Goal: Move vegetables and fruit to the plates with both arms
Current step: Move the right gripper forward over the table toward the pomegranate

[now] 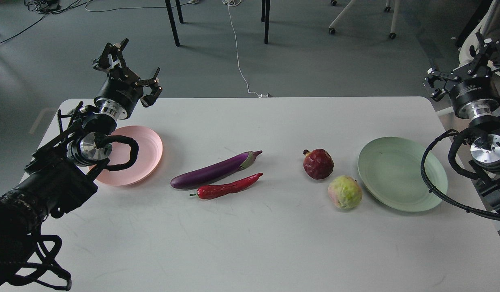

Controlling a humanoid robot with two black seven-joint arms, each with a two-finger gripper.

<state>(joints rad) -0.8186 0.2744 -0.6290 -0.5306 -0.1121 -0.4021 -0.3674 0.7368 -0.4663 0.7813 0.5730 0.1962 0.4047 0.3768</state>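
Both arms hang raised and empty over a white table (250, 243) as your produce waits untouched: the left gripper (126, 71) is spread wide above the table's far left corner, fingers splayed and grasping nothing, while the right gripper (464, 65) is likewise released beyond the far right edge, nothing between its fingers. The purple eggplant (213, 171) lies slantwise at centre, its cap toward the far right, and the red chili pepper (229, 187) lies just beside it on the near side, almost parallel. Right of them sits the dark red pomegranate (318, 163), with the yellow-green bumpy fruit (345, 192) close by on its near right. The pale pink plate (146, 150) rests at left, partly hidden under your left arm; the mint green plate (400, 174) rests at right, both bare. Nothing has been moved yet, so every risk lies ahead. The eggplant and chili look glossy and sit so near each other that fingers closing on one may nudge or trap the other. The two fruits are rounded and likely to roll if pinched off-centre, and the bumpy fruit is near enough to the green plate's rim that a careless approach could shove the plate. Watch the right arm's looping cable (432, 182), which hangs over that plate's right side and could drag across it.
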